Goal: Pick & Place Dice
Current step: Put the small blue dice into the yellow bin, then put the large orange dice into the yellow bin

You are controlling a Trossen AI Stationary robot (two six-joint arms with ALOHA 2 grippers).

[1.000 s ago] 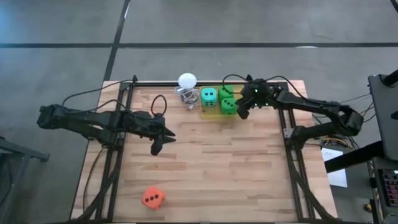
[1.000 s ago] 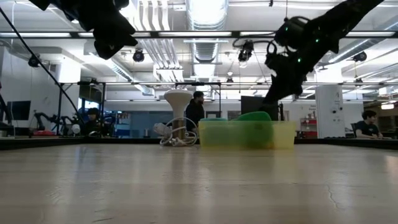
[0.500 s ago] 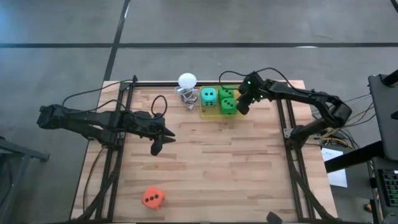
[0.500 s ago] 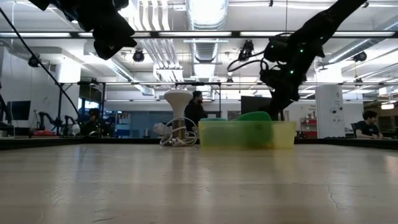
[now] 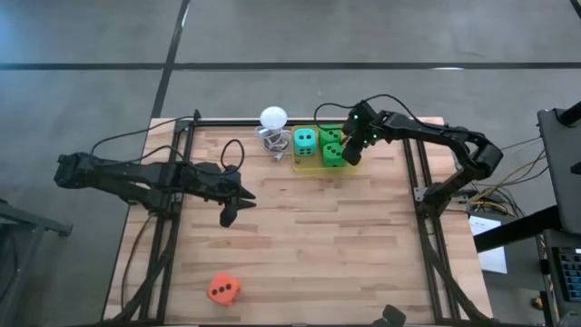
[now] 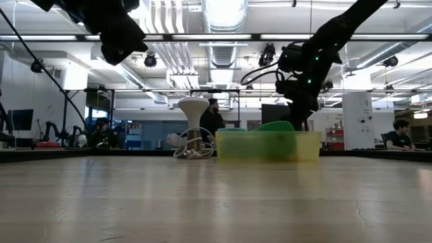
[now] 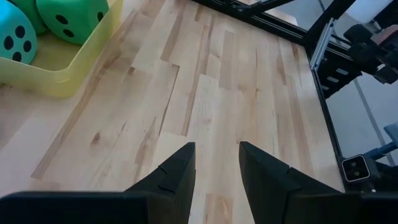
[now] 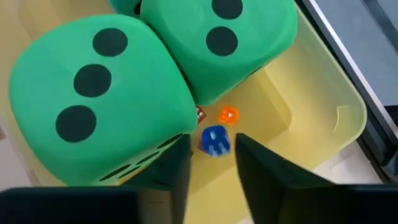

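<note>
A yellow tray point(image 5: 313, 166) at the table's far edge holds a teal die point(image 5: 305, 141) and two green dice point(image 5: 332, 136) point(image 5: 334, 155). My right gripper point(image 8: 211, 163) points steeply down, open, into the tray's right end beside the nearer green die point(image 8: 93, 93). A tiny blue piece point(image 8: 214, 140) lies on the tray floor just past its fingertips. An orange-red die point(image 5: 222, 288) rests on the table near the front left. My left gripper point(image 5: 227, 214) hangs open over the table's left middle, with bare wood below it point(image 7: 217, 163). My right gripper has one finger point(image 8: 177, 163) right at the lower edge of the nearer green die point(image 8: 163, 144). I cannot tell whether it touches. Nothing sits between the two fingers.
A white lamp on a solid stand point(image 5: 272, 119) stands just left of the tray. Tiny orange point(image 8: 228, 114) and red point(image 8: 199, 114) pieces lie on the tray floor by the green dice. Black frame rails run along the table's left and right sides. Bare wood fills the table's middle.
My right gripper has come down a little over the tray's right end, and has tipped further down toward the green dice. The dice have kept their places.
</note>
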